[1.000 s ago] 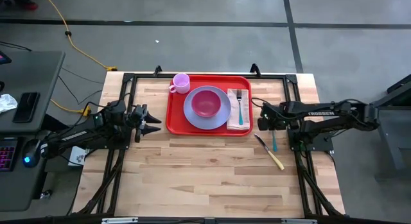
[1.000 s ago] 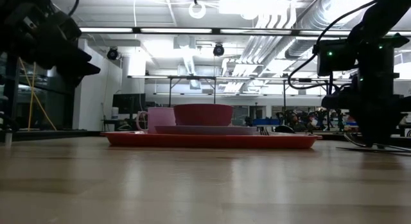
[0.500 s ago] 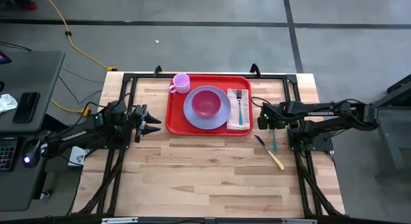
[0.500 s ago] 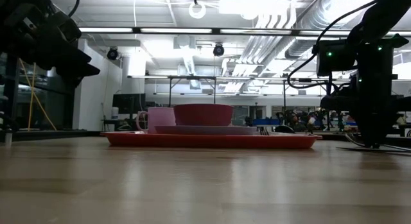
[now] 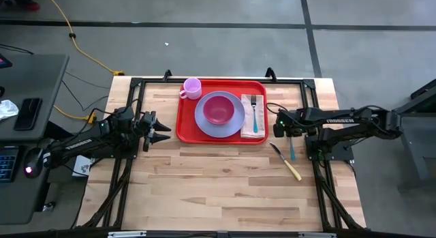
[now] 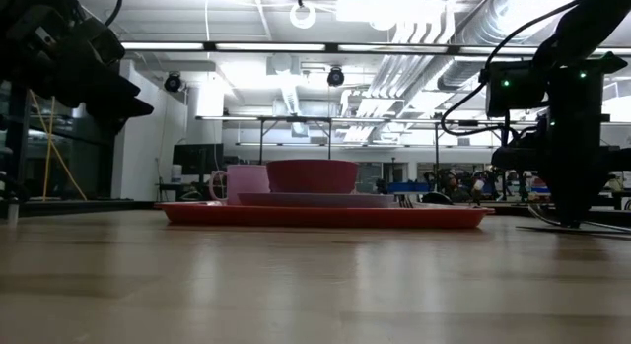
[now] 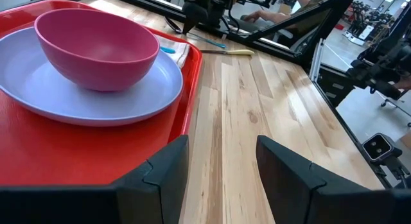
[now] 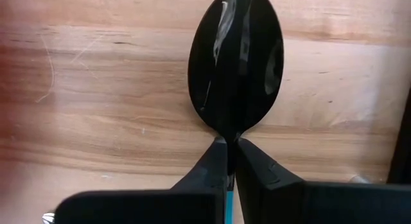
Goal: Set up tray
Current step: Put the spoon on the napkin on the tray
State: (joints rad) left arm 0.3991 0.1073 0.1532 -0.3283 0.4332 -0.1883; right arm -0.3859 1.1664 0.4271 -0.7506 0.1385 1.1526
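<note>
The red tray lies at the counter's far edge, long axis running left-right. The right end effector, just off its right end, is pinched on a spoon. The left end effector, gaping and empty, sits off its left end.

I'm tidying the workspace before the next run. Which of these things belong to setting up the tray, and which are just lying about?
Part of the job:
- red tray
- lavender plate with pink bowl
- pink cup
- napkin and fork
- spoon, gripped by right gripper
- knife on the table

Just lying about:
- phone
- yellow cable
- left gripper, waiting open
</note>
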